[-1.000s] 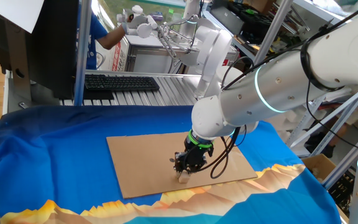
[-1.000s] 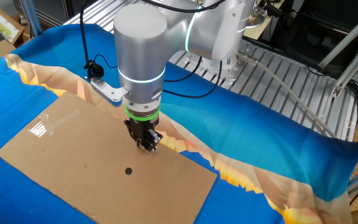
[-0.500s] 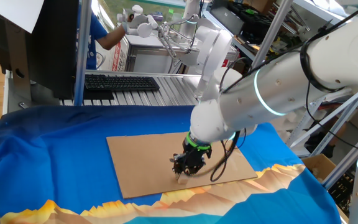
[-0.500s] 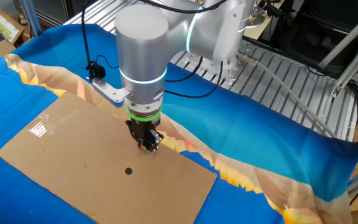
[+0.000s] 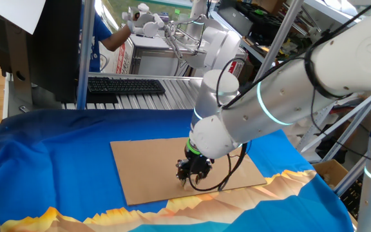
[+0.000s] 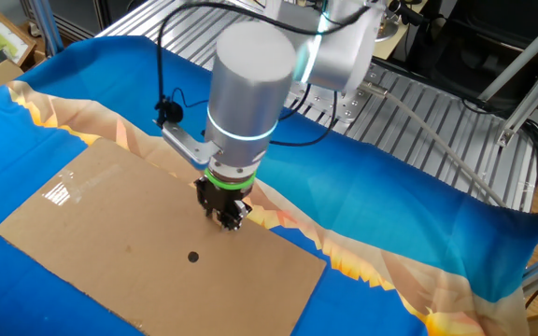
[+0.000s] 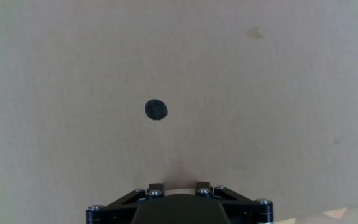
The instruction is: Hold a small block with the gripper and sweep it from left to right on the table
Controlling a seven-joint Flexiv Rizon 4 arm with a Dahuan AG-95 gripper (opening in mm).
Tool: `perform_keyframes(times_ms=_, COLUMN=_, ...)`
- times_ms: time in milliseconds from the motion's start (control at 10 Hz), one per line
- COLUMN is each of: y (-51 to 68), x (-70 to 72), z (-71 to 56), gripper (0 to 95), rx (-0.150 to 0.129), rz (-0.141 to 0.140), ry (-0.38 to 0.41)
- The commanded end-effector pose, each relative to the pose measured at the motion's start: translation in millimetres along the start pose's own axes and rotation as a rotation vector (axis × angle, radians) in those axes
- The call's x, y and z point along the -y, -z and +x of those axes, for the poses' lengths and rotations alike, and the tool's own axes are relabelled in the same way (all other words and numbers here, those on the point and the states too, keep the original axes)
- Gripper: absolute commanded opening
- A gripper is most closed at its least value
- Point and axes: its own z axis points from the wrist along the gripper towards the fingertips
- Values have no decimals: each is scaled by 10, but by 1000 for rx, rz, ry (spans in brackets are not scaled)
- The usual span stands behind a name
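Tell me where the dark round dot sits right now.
The dark round dot is on the cardboard sheet, apart from the claw: below and left of it in the other fixed view, and left of centre, above the fingers, in the hand view.

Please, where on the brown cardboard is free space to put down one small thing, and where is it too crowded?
Free: the cardboard sheet between its shiny label and the dark dot, and its near edge below the dot. Crowded: the far edge beside the orange cloth pattern, where the claw stands pointing down.
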Motion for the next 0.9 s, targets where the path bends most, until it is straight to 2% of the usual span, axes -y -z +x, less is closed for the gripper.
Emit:
perform_keyframes(times_ms=100, y=22, x=1, z=-6, gripper=950, rx=-56, rz=-117, ry=-71)
perform_keyframes(times_ms=300, y=100, x=31, z=-13, gripper=950, rx=-77, rz=-123, ry=-67)
perform_keyframes(times_ms=500, y=322, x=127, z=12, gripper=950, rx=-122, rz=-141, ry=-59)
perform_keyframes(times_ms=600, y=498, x=242, z=61, gripper=950, rx=-161, rz=-138, ry=-34)
perform_keyframes(times_ms=700, y=654, x=406, z=112, gripper=950, rx=-220, rz=-129, ry=17)
perform_keyframes(times_ms=800, y=733, x=517, z=146, gripper=760, rx=-268, rz=-120, ry=36)
perform_keyframes(times_ms=900, y=811, x=650, z=211, gripper=760, rx=-315, rz=-107, ry=49)
